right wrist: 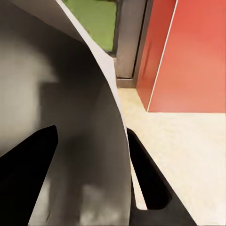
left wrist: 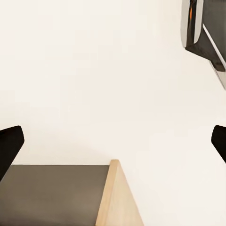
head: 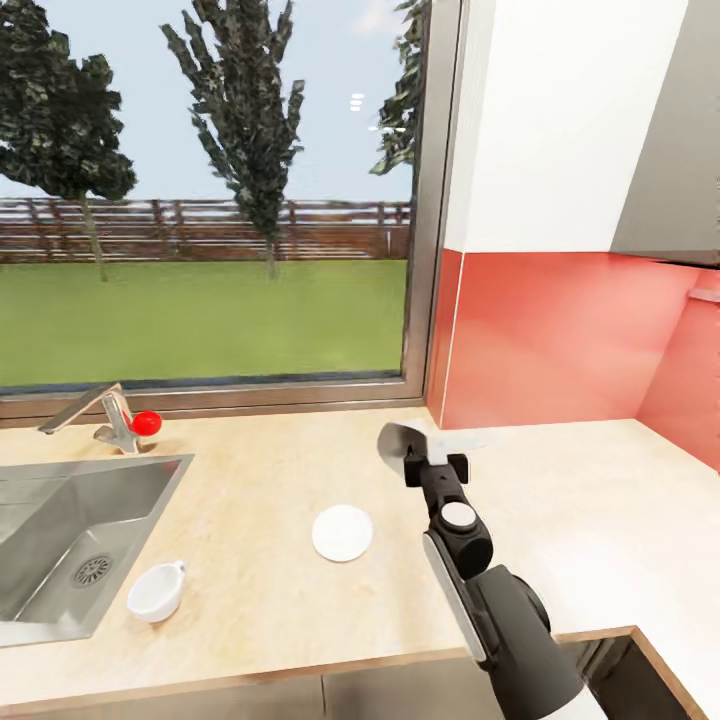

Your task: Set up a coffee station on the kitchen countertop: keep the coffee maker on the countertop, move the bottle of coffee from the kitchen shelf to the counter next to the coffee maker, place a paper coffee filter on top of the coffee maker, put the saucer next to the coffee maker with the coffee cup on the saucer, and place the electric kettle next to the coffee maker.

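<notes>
right gripper (head: 425, 455) is clamped on the paper coffee filter (head: 403, 442), a thin white sheet held up over the tabletop (head: 560, 500) near the window corner and the red wall (head: 560, 340). in the right wrist view the filter (right wrist: 70, 117) sits between the two dark fingers (right wrist: 146, 179). the left gripper (left wrist: 113, 141) has its fingers spread wide with nothing between them. the saucer (head: 342, 532) lies flat on the tabletop, and the coffee cup (head: 157, 591) stands well apart from it, by the sink (head: 60, 520). i think the filter step is going on. next the filter must be carried to the coffee maker's top and let go softly. the filter hides much of the right wrist view.
</notes>
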Motion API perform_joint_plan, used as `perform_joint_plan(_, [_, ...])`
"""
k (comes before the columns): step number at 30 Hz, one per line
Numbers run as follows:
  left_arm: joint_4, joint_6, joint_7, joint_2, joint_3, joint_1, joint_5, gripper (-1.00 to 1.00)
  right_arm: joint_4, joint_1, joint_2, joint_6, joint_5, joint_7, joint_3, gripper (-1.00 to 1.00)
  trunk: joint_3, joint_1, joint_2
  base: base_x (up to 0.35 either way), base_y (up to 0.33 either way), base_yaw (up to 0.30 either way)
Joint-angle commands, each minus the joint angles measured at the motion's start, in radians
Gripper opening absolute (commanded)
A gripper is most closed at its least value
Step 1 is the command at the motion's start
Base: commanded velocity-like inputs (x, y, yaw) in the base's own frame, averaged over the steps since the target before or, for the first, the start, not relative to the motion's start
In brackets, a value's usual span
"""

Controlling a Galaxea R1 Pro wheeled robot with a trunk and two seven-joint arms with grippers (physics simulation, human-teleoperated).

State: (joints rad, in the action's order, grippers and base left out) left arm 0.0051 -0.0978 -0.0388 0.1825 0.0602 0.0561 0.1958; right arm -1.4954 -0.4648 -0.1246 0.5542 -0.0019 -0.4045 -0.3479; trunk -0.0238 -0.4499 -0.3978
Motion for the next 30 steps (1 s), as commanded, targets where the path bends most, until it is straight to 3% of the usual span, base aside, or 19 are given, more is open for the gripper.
perform_joint_plan(1, [-0.001,-0.002,-0.001,0.0,0.006,0.0,0.011,1.0,-0.002,-0.001,-0.013,0.007,-0.001,-0.005,-0.003,-1.0,-0.002,0.0,-0.002,-0.295,0.0,0.0])
perform_joint_plan(4, [-0.002,-0.002,0.0,0.0,0.004,-0.003,0.013,1.0,-0.003,-0.001,-0.047,0.009,-0.001,-0.005,-0.005,-1.0,-0.002,0.0,-0.002,-0.315,0.0,0.0])
perform_joint_plan(14, [-0.011,0.0,0.002,-0.01,0.003,-0.008,0.028,1.0,-0.004,-0.001,-0.05,0.008,-0.001,-0.006,-0.04,-1.0,-0.002,0.0,-0.002,-0.333,0.0,0.0])
perform_joint_plan(18, [-0.013,0.0,0.001,-0.014,0.003,-0.01,0.104,1.0,-0.002,-0.001,-0.05,0.008,-0.001,-0.007,-0.054,-1.0,-0.002,0.0,-0.002,-0.335,0.0,0.0])
perform_joint_plan(19, [-0.03,-0.002,-0.009,-0.026,0.003,-0.012,0.167,1.0,-0.002,-0.001,-0.05,0.01,0.001,-0.009,-0.057,-1.0,-0.002,0.0,-0.002,-0.336,0.0,0.0])
perform_joint_plan(21, [-0.056,-0.003,-0.023,-0.038,0.004,-0.016,0.213,1.0,-0.003,-0.001,-0.05,0.011,0.001,-0.01,-0.057,-1.0,-0.002,0.0,-0.002,-0.336,0.0,0.0])
perform_joint_plan(27, [-0.074,-0.003,-0.035,-0.048,0.011,-0.018,0.24,1.0,0.0,0.0,-0.05,0.009,-0.003,-0.009,-0.063,-1.0,-0.002,0.0,-0.002,-0.336,0.026,0.0])
perform_joint_plan(30, [-0.07,0.0,-0.035,-0.053,0.015,-0.017,0.238,1.0,-0.002,-0.001,-0.05,0.008,-0.006,-0.008,-0.091,-1.0,-0.002,0.0,-0.002,-0.336,0.071,0.0])
